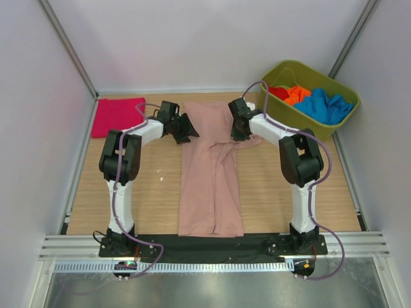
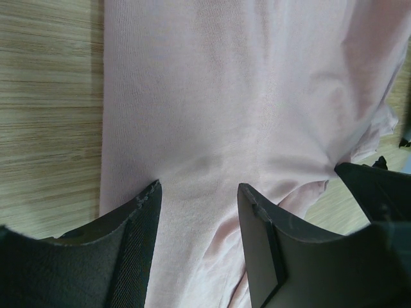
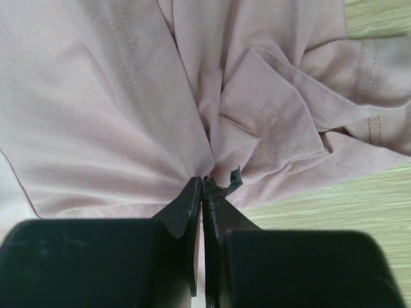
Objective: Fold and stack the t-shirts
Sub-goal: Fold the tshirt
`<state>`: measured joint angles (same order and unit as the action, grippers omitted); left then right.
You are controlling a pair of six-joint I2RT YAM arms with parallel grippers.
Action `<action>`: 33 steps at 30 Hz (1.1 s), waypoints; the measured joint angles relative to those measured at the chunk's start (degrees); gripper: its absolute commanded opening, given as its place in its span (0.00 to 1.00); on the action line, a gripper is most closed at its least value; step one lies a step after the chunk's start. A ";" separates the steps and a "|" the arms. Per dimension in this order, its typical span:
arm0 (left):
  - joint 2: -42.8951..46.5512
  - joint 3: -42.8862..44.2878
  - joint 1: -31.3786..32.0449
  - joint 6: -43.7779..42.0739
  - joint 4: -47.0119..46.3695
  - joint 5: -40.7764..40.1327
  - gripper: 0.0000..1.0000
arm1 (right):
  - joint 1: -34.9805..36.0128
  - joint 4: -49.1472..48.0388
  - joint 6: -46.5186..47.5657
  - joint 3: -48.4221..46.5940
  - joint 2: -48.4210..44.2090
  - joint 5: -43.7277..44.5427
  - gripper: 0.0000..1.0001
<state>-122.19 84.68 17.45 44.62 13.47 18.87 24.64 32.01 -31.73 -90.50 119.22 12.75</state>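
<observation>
Two grippers: both sat low over the far half of one garment.
Right gripper: jaws pressed together, pinching a bunched fold of the dusty-pink t-shirt near its right sleeve.
Left gripper: fingers spread apart over the shirt's left side, with pink cloth showing in the gap.
Table: wood-grained; the shirt lay lengthwise along its middle, long sides folded in.
Magenta t-shirt: folded flat at the far left corner, well apart.
Tub: olive-green, far right corner, holding a red t-shirt, an orange t-shirt and a blue t-shirt heaped inside.
</observation>
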 measured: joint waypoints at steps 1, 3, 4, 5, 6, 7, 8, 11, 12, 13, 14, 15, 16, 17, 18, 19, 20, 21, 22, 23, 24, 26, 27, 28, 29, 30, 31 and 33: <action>-0.04 0.11 0.00 0.00 0.07 0.04 0.54 | 0.00 -0.04 0.04 -0.02 0.00 0.02 0.13; -0.13 0.26 -0.02 0.00 0.13 0.11 0.54 | -0.02 0.15 0.11 -0.17 0.00 0.04 0.13; -0.13 0.28 -0.04 0.00 0.13 0.11 0.54 | -0.07 0.33 0.11 -0.33 0.00 0.04 0.13; -0.13 0.28 -0.04 0.00 0.13 0.11 0.54 | -0.13 0.59 0.09 -0.50 0.00 0.09 0.14; -0.15 0.33 -0.07 0.00 0.15 0.13 0.54 | -0.28 0.92 0.09 -0.83 0.00 0.09 0.15; -0.20 0.39 -0.07 -0.02 0.24 0.13 0.54 | -0.42 1.01 0.07 -1.01 -0.02 0.09 0.21; -0.24 0.50 -0.07 -0.02 0.35 0.13 0.54 | -0.63 1.07 -0.07 -1.11 -0.11 0.09 0.26; -0.35 0.76 -0.07 -0.04 0.66 0.13 0.54 | -1.73 1.73 -0.42 -1.05 -0.81 0.48 0.37; -0.35 0.83 -0.09 -0.04 0.70 0.11 0.54 | -2.23 1.51 -0.52 -0.52 -1.44 0.61 0.38; -0.37 0.96 -0.09 -0.07 0.79 0.11 0.55 | -2.78 1.42 -0.63 0.15 -2.12 0.68 0.38; -0.39 1.03 -0.09 -0.09 0.90 0.11 0.55 | -3.48 1.03 -0.87 1.38 -3.30 0.66 0.39; -0.42 1.11 -0.09 -0.09 0.98 0.13 0.55 | -4.31 0.81 -1.07 2.67 -4.52 0.68 0.42; -0.42 1.16 -0.09 -0.09 1.01 0.15 0.55 | -5.25 0.61 -1.25 3.82 -5.62 0.72 0.44; -0.42 1.22 -0.11 -0.09 1.07 0.17 0.56 | -6.12 0.52 -1.31 4.63 -6.45 0.74 0.46; -0.42 1.27 -0.13 -0.09 1.14 0.20 0.56 | -7.13 0.50 -1.40 5.07 -7.04 0.79 0.47; -0.42 1.33 -0.17 -0.09 1.20 0.26 0.56 | -8.02 0.26 -1.42 5.11 -7.23 0.76 0.48; -0.42 1.36 -0.22 -0.09 1.22 0.44 0.57 | -8.94 -0.44 -1.42 5.14 -7.23 0.59 0.48; -0.31 1.36 -0.26 -0.09 1.31 0.57 0.57 | -9.84 -1.29 -1.46 5.25 -7.21 0.22 0.49; -0.17 1.36 -0.31 -0.13 1.46 0.63 0.57 | -10.62 -1.92 -1.49 5.40 -7.21 -0.07 0.49; 0.00 1.36 -0.35 -0.22 1.75 0.63 0.57 | -11.19 -2.58 -1.49 5.60 -7.21 -0.42 0.49; 0.31 1.36 -0.39 -0.33 2.01 0.66 0.57 | -11.76 -3.32 -1.51 5.70 -7.21 -1.14 0.49; 1.36 1.36 -0.39 -0.59 2.82 0.68 0.57 | -12.35 -4.81 -1.42 5.75 -6.95 -2.71 0.49; 1.97 1.36 -0.39 -0.76 3.13 0.70 0.57 | -12.41 -5.62 -1.38 5.75 -6.75 -3.65 0.49; 2.89 1.36 -0.37 -1.09 3.48 0.70 0.57 | -12.39 -6.43 -1.31 5.75 -6.47 -4.66 0.49; 3.89 1.36 -0.33 -1.33 3.74 0.72 0.57 | -12.35 -6.99 -1.16 5.68 -6.23 -5.55 0.49; 4.94 1.36 -0.33 -1.53 3.87 0.74 0.57 | -12.28 -7.56 -0.92 5.62 -5.84 -6.54 0.49; 6.05 1.36 -0.28 -1.62 3.98 0.83 0.57 | -12.26 -8.07 -0.59 5.55 -5.44 -7.65 0.48; 8.26 1.27 -0.26 -1.73 3.98 0.90 0.57 | -12.13 -8.85 0.59 5.31 -4.59 -9.53 0.45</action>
<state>-113.93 85.95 17.19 42.89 17.45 19.77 12.51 23.16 -31.14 -85.19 114.63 3.22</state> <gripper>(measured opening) 0.574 0.476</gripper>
